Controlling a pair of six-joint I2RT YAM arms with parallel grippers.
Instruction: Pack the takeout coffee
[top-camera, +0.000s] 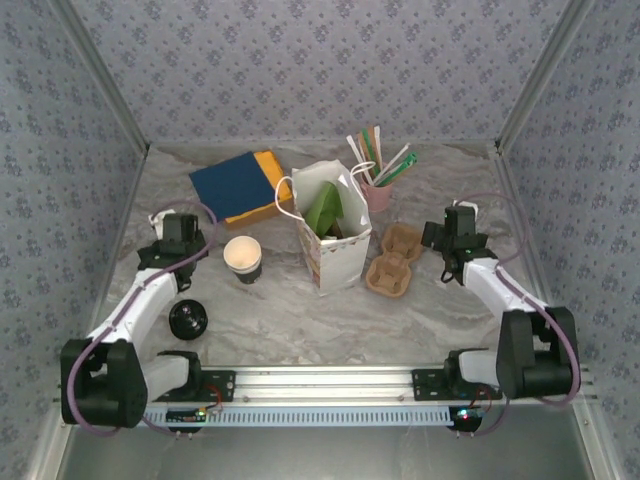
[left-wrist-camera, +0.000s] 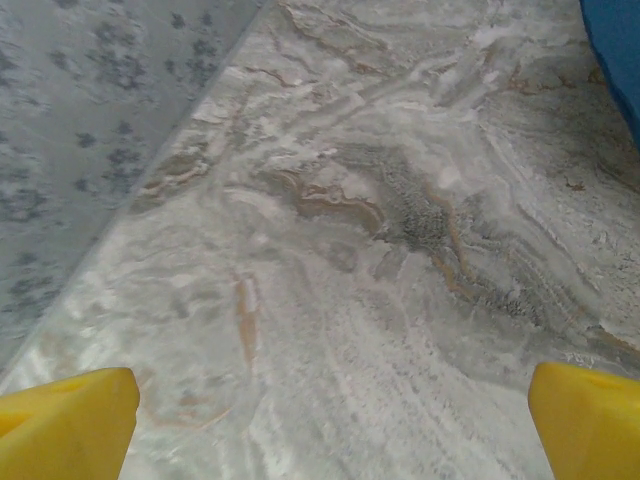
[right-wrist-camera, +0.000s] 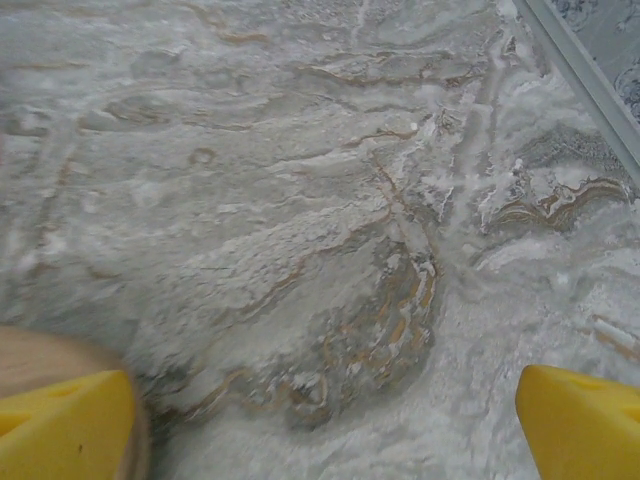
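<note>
No writing can be read. The white paper bag with cord handles (top-camera: 340, 258) at the centre of the marble tabletop (top-camera: 300, 320) has a reddish print along its lower edge, too small to read. Something green sticks out of its open top; can't tell what.

The takeout coffee's loose lid, round black plastic, sits toward the front-left corner, just beside the left arm's white forearm. The lid has no cup under it.

The coffee's lidless paper cup with cream inside (top-camera: 243, 257) stands between the lid and the bag, apart from both. The brown moulded-pulp cup carrier (top-camera: 394, 262) is just right of the bag, with a pink holder of straws and stirrers (top-camera: 378, 192) behind. A blue-and-orange flat stack (top-camera: 235, 185) lies rear-left.

There is open marble along the front edge and in the rear-right corner.

The left gripper (top-camera: 178, 230) is near the left edge, yellow fingers (left-wrist-camera: 65, 425) spread wide over bare marble, holding nothing. The right gripper (top-camera: 455, 232) is near the right edge, also released, fingers (right-wrist-camera: 65, 425) wide. A blurred tan rim is cut off behind one fingertip.
</note>
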